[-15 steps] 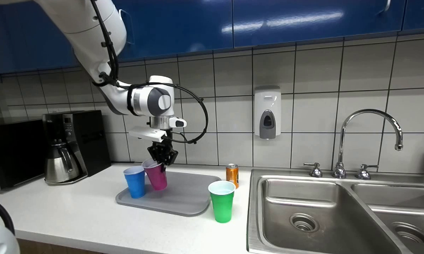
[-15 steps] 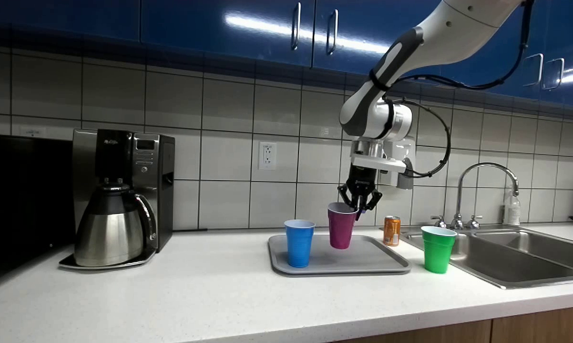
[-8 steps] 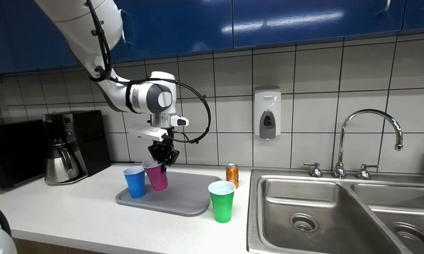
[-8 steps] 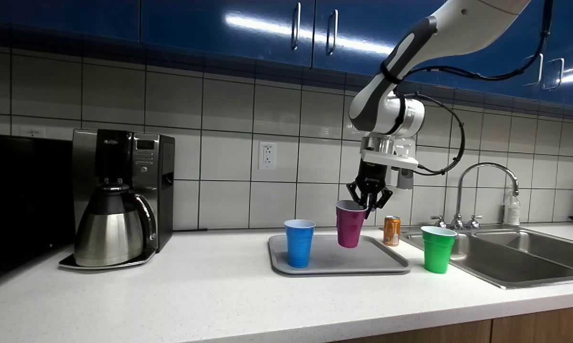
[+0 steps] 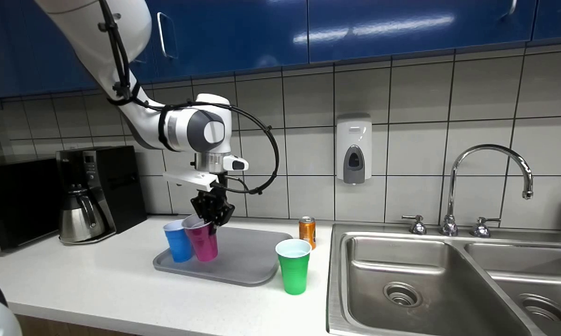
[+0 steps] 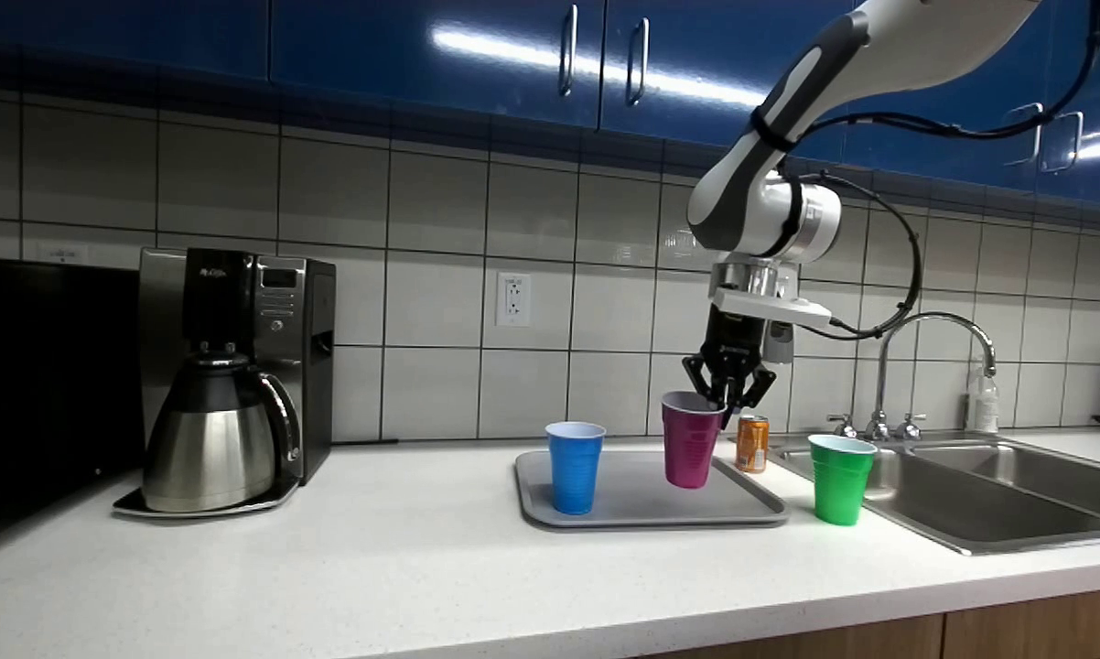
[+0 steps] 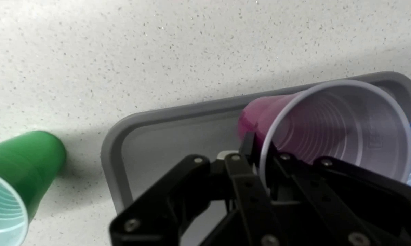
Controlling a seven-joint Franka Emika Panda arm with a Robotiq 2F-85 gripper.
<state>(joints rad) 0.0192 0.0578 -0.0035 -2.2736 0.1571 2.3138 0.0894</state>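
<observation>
My gripper (image 7: 261, 145) is shut on the rim of a magenta cup (image 6: 690, 448), one finger inside the cup and one outside. The cup has a pale inside and its mouth faces up, with a slight tilt in an exterior view (image 5: 202, 242). It is over the grey tray (image 6: 637, 514); whether its base touches the tray I cannot tell. A blue cup (image 6: 575, 471) stands upright on the tray, partly covered by the magenta cup in an exterior view (image 5: 175, 242). Off the tray, a green cup (image 5: 294, 270) stands upright on the counter.
An orange can (image 5: 307, 232) stands behind the green cup, near the steel sink (image 5: 336, 280) and its faucet (image 5: 490, 147). A coffee maker (image 6: 303, 366) with a steel carafe (image 6: 216, 448) stands at the far side. Blue cabinets (image 6: 440, 82) hang above the arm.
The gripper has carried the magenta cup toward the counter's front edge and slightly up, rightward in an exterior view. The blue and green cups, the can and the tray have stayed put.
</observation>
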